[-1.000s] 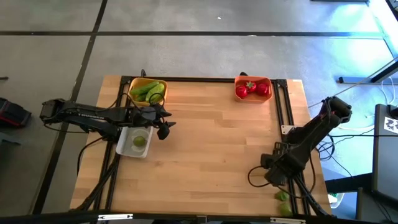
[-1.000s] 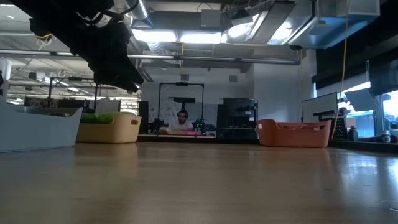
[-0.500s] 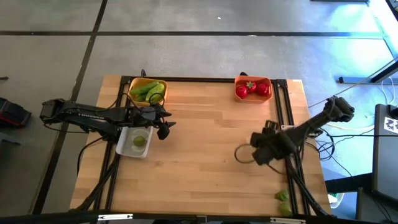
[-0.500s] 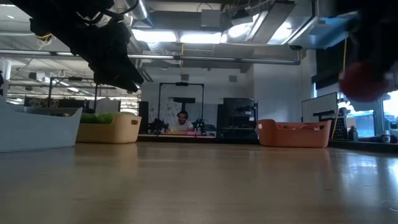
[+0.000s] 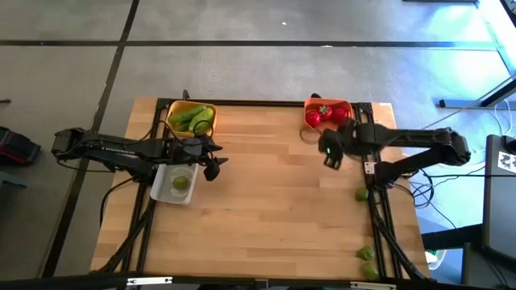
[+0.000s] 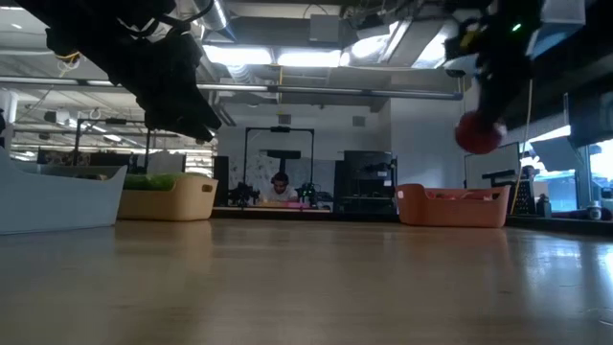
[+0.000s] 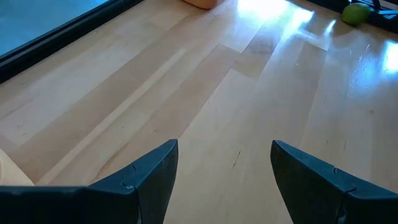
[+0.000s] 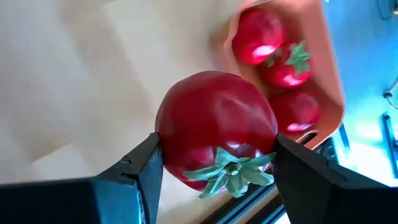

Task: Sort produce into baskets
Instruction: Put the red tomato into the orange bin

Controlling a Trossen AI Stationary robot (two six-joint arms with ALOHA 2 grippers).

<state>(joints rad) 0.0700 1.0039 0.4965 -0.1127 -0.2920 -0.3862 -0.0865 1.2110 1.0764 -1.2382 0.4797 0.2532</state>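
My right gripper (image 5: 326, 150) hangs over the table just in front of the orange basket (image 5: 345, 122) and is shut on a round red tomato with a green top (image 8: 214, 127), which also shows in the low view as the tomato (image 6: 476, 132). Three more red ones (image 8: 280, 68) lie in that basket. The yellow basket (image 5: 172, 109) holds green cucumber pieces (image 5: 193, 118). The whitish tray (image 5: 161, 187) holds one round green piece (image 5: 180, 183). My left gripper (image 5: 212, 167) hovers open beside the tray, with bare table between its fingers (image 7: 149, 180). My right gripper pinches the tomato by its two opposite sides (image 8: 169, 146) between the two fingers (image 8: 140, 168). The fingers slant steeply down from above. The green top (image 8: 231, 172) faces back toward the wrist. The tomato hangs clear of the table, high above it in the low view.
Loose round green pieces lie along the table's right edge, one (image 5: 362, 194) near the right arm's base and two (image 5: 367, 254) at the near right corner. Black rails (image 5: 372, 137) run along the table's sides. Bare wood (image 5: 266, 201) spans the middle.
My right gripper has swung from the near right corner toward the far edge and the orange basket, rising and rolling as it went, carrying the red tomato clear of the table. Its jaws have stayed shut on the tomato.
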